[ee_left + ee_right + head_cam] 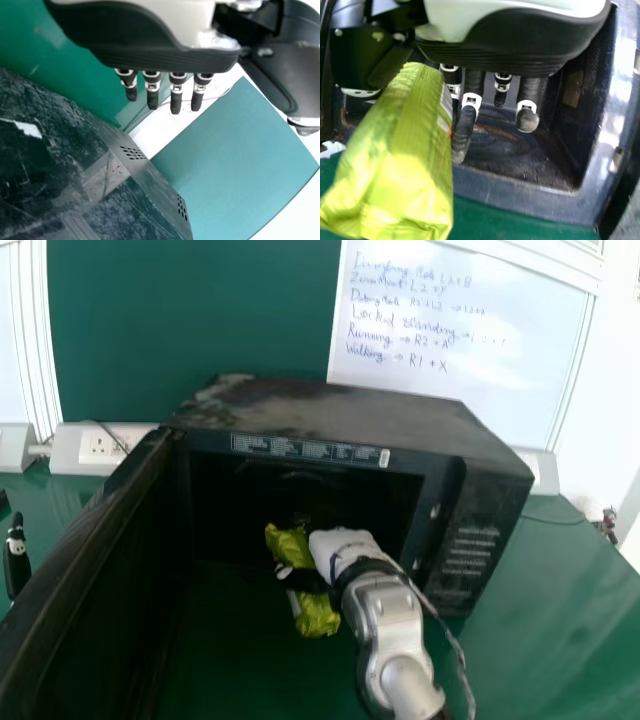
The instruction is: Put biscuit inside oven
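Gripping one shiny yellow-green biscuit packet (318,612) with the right hand (343,545), between thumb and fingers, and with a slight tilt, directly in front of the open cavity (502,145) of one black, box-shaped oven (330,412). Cannot tell from here if already past the front edge with the far end of the packet. In the cavity, to be seen on the bottom: brownish, rounded marks; on the side wall: one brownish rectangular patch (572,90). Having one black door (75,540), opened wide to the robot's left, on the green counter (540,585). Keeping the left hand (17,558) open, with straight fingers, on the outer side of the door.

On the packet: one whitish label with stripes (445,102). Above the cavity: one long strip with small print (310,447). On the oven's front, to the right: several short printed lines (470,555), too small for reading. Behind the oven: one white board (450,340) with six lines of blue handwriting, standing beside a dark green panel (190,320). At left, near the wall: one white socket box (85,448). Along the right arm: a grey twisted cable (455,645).
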You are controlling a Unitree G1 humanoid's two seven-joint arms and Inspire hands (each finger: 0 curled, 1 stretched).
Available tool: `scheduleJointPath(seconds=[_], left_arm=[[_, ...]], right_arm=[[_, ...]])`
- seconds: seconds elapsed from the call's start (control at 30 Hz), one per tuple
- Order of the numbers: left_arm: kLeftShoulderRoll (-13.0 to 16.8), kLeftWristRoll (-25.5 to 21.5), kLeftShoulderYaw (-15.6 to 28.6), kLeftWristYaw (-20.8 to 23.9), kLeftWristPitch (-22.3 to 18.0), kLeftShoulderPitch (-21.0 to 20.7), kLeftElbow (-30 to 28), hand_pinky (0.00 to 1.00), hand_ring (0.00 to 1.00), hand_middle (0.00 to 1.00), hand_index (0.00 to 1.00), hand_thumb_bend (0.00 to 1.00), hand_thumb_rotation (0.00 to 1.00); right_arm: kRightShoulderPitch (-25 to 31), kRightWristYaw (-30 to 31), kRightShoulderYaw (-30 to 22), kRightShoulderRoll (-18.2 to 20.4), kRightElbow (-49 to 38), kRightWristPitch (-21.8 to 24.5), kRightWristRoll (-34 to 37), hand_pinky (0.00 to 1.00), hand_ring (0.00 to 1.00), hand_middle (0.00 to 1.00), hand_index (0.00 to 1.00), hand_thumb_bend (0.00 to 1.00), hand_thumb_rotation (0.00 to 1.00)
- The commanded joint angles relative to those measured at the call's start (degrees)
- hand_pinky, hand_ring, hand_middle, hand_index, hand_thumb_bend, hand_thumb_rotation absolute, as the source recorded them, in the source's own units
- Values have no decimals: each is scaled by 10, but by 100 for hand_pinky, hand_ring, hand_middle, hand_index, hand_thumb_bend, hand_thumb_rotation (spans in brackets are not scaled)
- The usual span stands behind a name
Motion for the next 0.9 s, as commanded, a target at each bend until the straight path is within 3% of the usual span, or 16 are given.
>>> scheduleJointPath(seconds=[0.0,0.17,0.43,0.67,0.87], left_arm=[[-2,-5,-5,4,-3,2,-8,65,73,77,80,63,0],[-3,-6,-4,5,-3,4,-9,66,74,78,80,64,0],[-3,-6,-6,8,-6,9,-15,65,73,77,79,64,1],[-1,-6,-7,-1,-6,14,-17,66,73,77,79,62,1],[-4,-8,-6,-5,-8,20,-20,66,73,76,78,62,1]], right_arm=[[-29,-19,-5,-7,13,2,15,7,14,26,72,64,0],[-61,-37,3,-17,47,4,33,6,12,24,74,62,0],[-98,-53,15,-30,81,6,48,5,12,24,71,68,0],[-103,-106,14,-40,97,2,81,9,16,27,66,63,0],[-120,-133,23,-43,126,12,92,11,18,29,69,63,0]])
